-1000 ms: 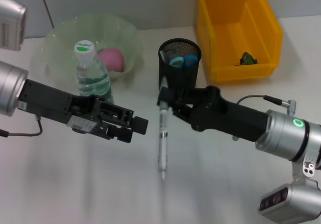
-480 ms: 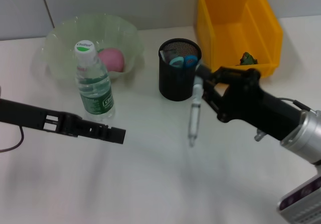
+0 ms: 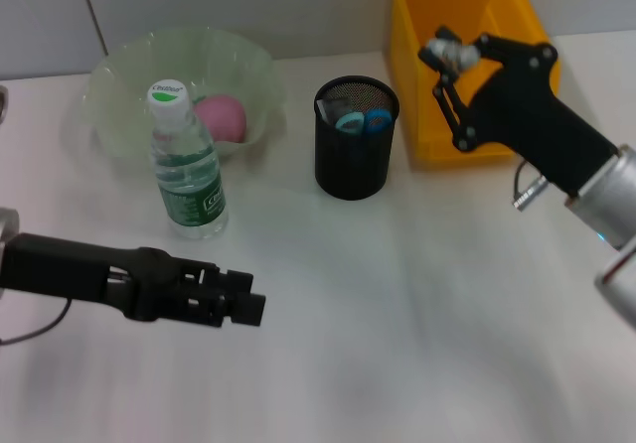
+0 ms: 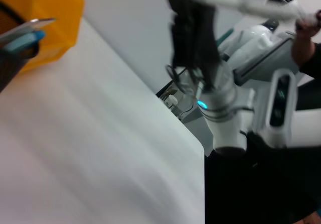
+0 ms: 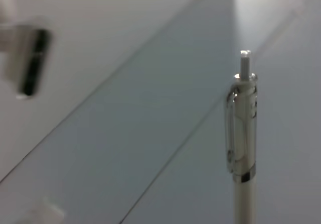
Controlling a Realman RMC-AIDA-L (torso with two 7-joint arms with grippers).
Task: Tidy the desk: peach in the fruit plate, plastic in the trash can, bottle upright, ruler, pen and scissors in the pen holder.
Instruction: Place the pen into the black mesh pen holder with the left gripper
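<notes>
The pen (image 5: 242, 128) is clamped in the right gripper (image 3: 444, 58), raised just right of the pen holder (image 3: 355, 140) and above its rim. From the holder it lies rightward, its long axis foreshortened here, so it wants carrying left and standing tip-down over the opening. The left gripper (image 3: 238, 304) hangs low in front of the holder, nothing in it; how wide it stands I cannot tell.

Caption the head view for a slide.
Right end effector lifts the pen beside the pen holder; left end effector hovers low.

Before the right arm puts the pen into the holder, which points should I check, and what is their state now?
1. Pen held by right claw: ok.
2. Pen over pen holder: not ok, the claw is beside it, over the yellow bin.
3. Holder has room: cannot tell; scissors are already inside.
4. Bottle upright: ok.
5. Left claw away from holder: ok.
</notes>
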